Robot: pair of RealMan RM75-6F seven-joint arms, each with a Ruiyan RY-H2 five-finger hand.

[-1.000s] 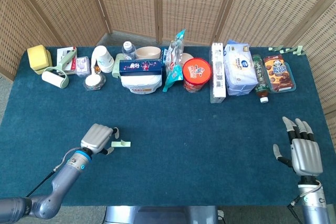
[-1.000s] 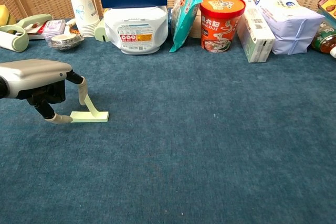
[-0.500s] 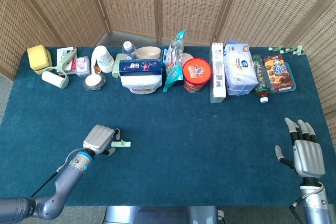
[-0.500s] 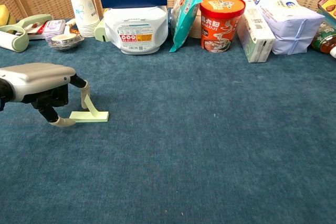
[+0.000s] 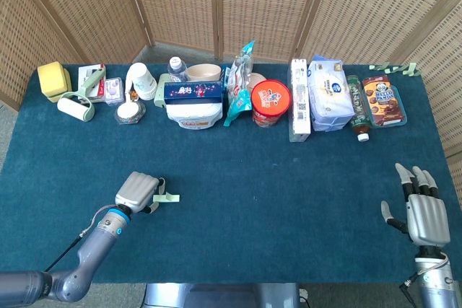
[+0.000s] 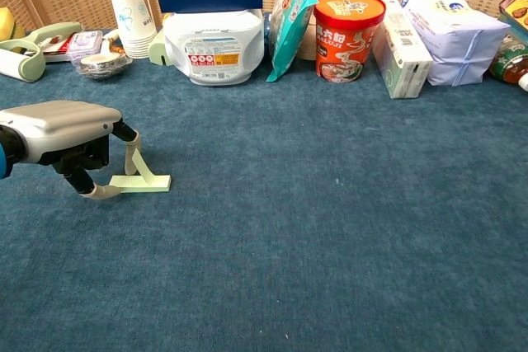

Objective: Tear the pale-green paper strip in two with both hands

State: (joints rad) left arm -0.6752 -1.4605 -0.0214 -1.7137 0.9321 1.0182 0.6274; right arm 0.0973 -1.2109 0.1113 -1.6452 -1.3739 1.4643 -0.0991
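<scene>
Teal-blue table (image 5: 238, 171); pale-green paper strip (image 6: 142, 180); silver-grey hands; red-orange noodle cup (image 6: 350, 35); tan woven screen (image 5: 238, 5).

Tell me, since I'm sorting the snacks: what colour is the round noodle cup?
Red-orange cup, clearest in the chest view.

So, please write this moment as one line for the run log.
step: pick-up | left hand: fingers touching pale-green paper strip, one end lifted | right hand: open, far from strip | strip: untorn
</scene>
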